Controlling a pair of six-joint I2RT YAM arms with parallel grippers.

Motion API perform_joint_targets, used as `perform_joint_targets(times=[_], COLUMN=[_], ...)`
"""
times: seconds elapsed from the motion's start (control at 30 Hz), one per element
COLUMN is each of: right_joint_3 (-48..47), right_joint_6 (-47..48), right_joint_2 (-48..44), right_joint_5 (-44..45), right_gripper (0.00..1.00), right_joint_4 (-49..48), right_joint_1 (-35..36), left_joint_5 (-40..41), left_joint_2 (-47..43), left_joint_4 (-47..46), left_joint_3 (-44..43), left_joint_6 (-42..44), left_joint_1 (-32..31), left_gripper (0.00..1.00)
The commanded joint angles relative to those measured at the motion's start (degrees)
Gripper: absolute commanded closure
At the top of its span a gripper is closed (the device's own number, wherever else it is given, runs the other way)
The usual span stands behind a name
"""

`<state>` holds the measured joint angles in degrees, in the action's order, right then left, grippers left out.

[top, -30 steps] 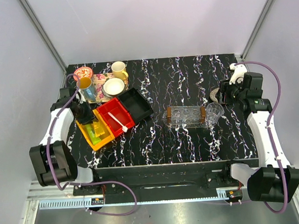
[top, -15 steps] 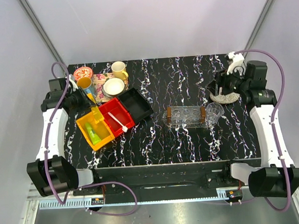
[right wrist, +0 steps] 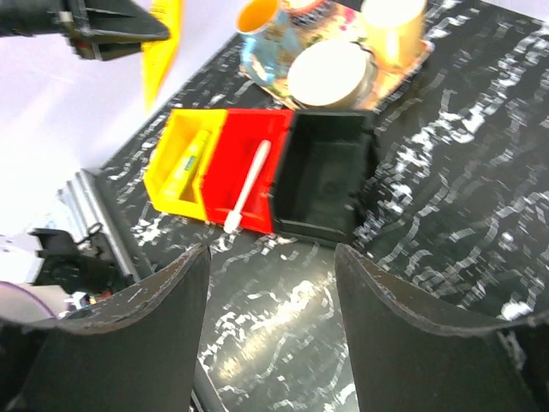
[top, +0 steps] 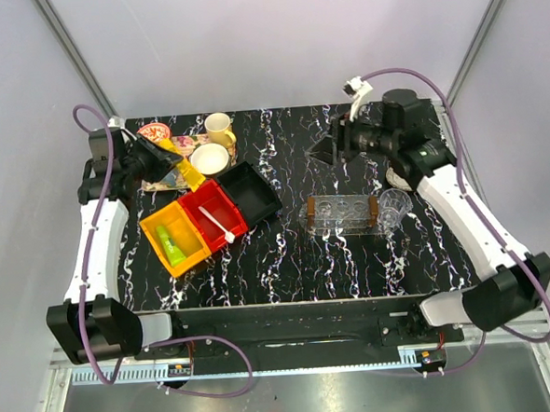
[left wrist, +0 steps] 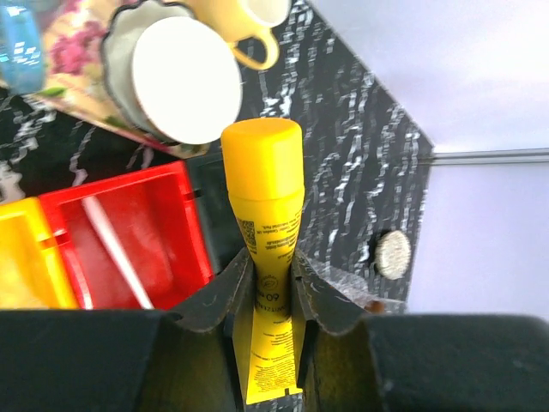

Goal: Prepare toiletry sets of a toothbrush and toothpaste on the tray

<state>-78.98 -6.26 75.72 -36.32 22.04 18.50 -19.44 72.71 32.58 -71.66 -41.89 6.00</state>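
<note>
My left gripper [left wrist: 268, 266] is shut on the flat end of the orange-yellow toothpaste tube [left wrist: 264, 197], cap pointing away. In the top view it hangs [top: 187, 171] above the floral tray's near edge. A lime green toothpaste tube [top: 170, 242] lies in the yellow bin [top: 186, 252]. The white toothbrush [top: 217, 224] lies slanted in the red bin [top: 200, 206]. My right gripper [right wrist: 270, 257] is open and empty, raised over the table's back middle [top: 328, 151]. The speckled grey-beige oval tray [top: 399, 176] shows partly behind the right arm.
A black bin [top: 251, 191] adjoins the red one. The floral tray [top: 166, 180] at back left carries a yellow mug [top: 220, 128], a white bowl [top: 210, 159] and cups. A clear three-hole rack [top: 343, 211] and a glass cup [top: 393, 203] stand right of centre.
My left gripper has lifted the orange-yellow tube out of the yellow bin, up and back. The right arm swung left from the oval tray to the table's back middle.
</note>
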Motion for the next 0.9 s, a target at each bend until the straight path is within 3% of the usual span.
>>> perform_joint_targets(times=[0.0,0.43,0.87], right_joint_3=[-5.83,-16.38,-23.93], right_joint_6=[-8.23,-7.8,-8.51], right_joint_2=[4.25,17.61,25.26], right_joint_5=[-3.84,-4.91,-2.98], right_gripper=[0.34,0.35,0.37], right_joint_4=[-8.5,-8.95,-7.1], right_joint_1=[6.35,17.7,20.52], left_joint_5=[0.54,0.37,1.07], left_joint_2=[-3.18,-2.04,-3.8], left_joint_4=[-13.14,-19.74,-20.45], left_joint_3=[-0.76,-0.5,0.99], left_joint_6=[-9.35,-14.45,-13.48], left_joint_1=[-3.87,-11.27,-14.7], left_gripper=[1.0,1.0,1.0])
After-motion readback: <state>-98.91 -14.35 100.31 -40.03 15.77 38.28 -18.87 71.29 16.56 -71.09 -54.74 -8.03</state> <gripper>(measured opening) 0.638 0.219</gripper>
